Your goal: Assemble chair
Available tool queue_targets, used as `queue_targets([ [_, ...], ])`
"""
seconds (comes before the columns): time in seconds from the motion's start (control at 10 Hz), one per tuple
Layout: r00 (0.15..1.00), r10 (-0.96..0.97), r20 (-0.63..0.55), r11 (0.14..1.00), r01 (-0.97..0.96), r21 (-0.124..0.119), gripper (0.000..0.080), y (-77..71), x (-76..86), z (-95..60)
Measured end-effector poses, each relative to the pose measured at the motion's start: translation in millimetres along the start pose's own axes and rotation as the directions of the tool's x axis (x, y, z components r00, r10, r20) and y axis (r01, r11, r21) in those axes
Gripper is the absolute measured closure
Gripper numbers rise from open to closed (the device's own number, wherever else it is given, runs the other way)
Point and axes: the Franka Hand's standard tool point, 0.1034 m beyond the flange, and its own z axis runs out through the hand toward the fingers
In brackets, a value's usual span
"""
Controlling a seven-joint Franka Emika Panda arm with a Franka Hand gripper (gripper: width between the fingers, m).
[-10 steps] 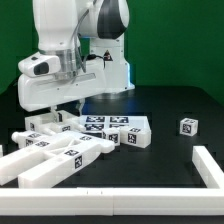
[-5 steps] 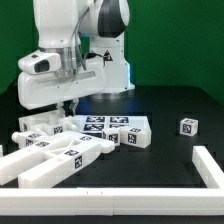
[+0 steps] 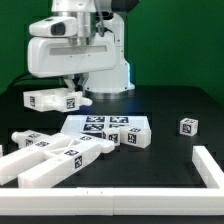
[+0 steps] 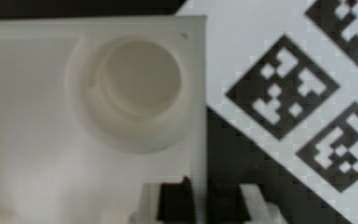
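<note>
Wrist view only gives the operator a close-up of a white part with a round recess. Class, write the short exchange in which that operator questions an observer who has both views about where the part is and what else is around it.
Operator: Is this part resting on anything?
Observer: No. The tagged white part is held clear of the black table by the shut gripper.
Operator: What is down on the table?
Observer: A flat panel with several tags lies near the middle of the exterior view.
Operator: Anything set apart?
Observer: A small tagged cube stands alone toward the exterior view's right.
</note>
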Motion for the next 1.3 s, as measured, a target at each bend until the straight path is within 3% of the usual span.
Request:
queue_targets([
  [0.1,1.000,0.008,0.004,1.000,-0.008,0.010,0.0772,1.1,-2.7,2.4],
  [0.4,1.000,-0.020,-0.003,1.000,0.020,0.003,0.0772,4.6,5.8,-0.1],
  [0.5,0.989,-0.149,-0.023,0.989,0.149,-0.017,0.0772,4.9,33.4,-7.9],
  [0.6,0.968,-0.249,-0.008,0.968,0.249,-0.017,0.0772,-3.1,55.2,-11.1],
  [0.7,0.941,-0.339,0.006,0.940,0.339,-0.033,0.0772,-12.9,67.9,-14.1],
  [0.8,0.948,-0.318,-0.016,0.947,0.317,-0.048,0.0772,-18.0,58.7,-13.5],
  [1.1,0.984,-0.176,-0.014,0.984,0.176,-0.028,0.0772,-21.0,55.6,-8.1],
  [1.2,0.991,-0.130,-0.013,0.991,0.130,-0.025,0.0772,-21.9,63.3,-9.6],
  [1.3,0.993,-0.117,-0.015,0.993,0.116,-0.026,0.0772,-20.3,87.7,-15.0],
])
